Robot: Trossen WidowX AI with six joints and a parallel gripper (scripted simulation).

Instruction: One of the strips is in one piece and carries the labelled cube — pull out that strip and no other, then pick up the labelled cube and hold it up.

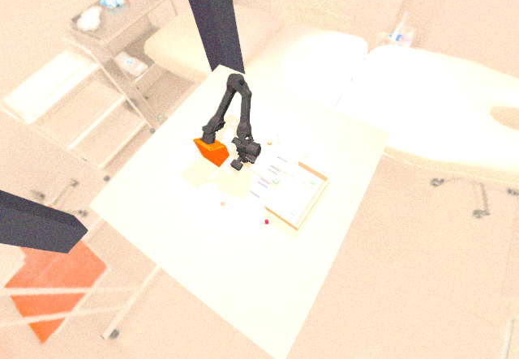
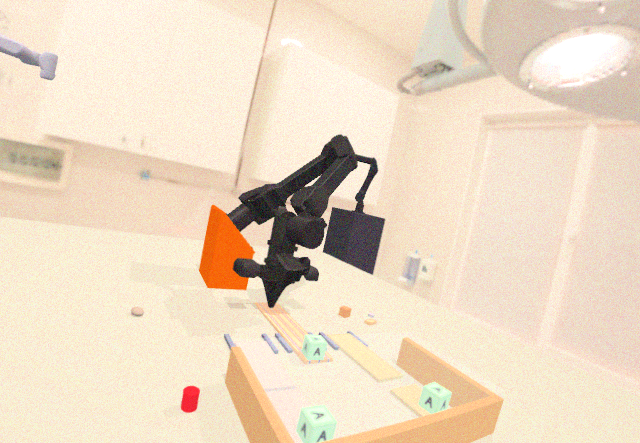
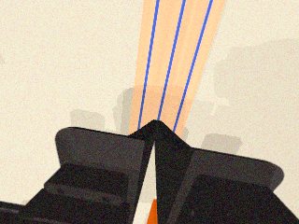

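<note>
My gripper [image 2: 271,305] [image 3: 156,124] is shut, with nothing between the fingers. Its tips point down on or just above the near-arm end of an orange strip with blue lines [image 3: 172,51] [image 2: 283,323]. A mint cube marked A [image 2: 314,346] [image 1: 276,181] sits on this strip's other end. A yellow strip [image 2: 367,358] lies beside it, with a gap before a second yellow piece [image 2: 409,395], where another A cube [image 2: 435,398] [image 1: 313,182] stands. A pale pinkish strip [image 2: 264,366] shows a cross line; a third A cube [image 2: 316,424] [image 1: 293,212] stands at its far end.
A wooden-walled frame [image 2: 449,368] [image 1: 313,169] surrounds the strips' far parts on three sides. Several purple bars [image 2: 269,343] stand between the strips at its open side. A red cylinder [image 2: 190,399] [image 1: 266,222], an orange block [image 2: 344,311] and a pinkish pebble [image 2: 136,311] lie outside.
</note>
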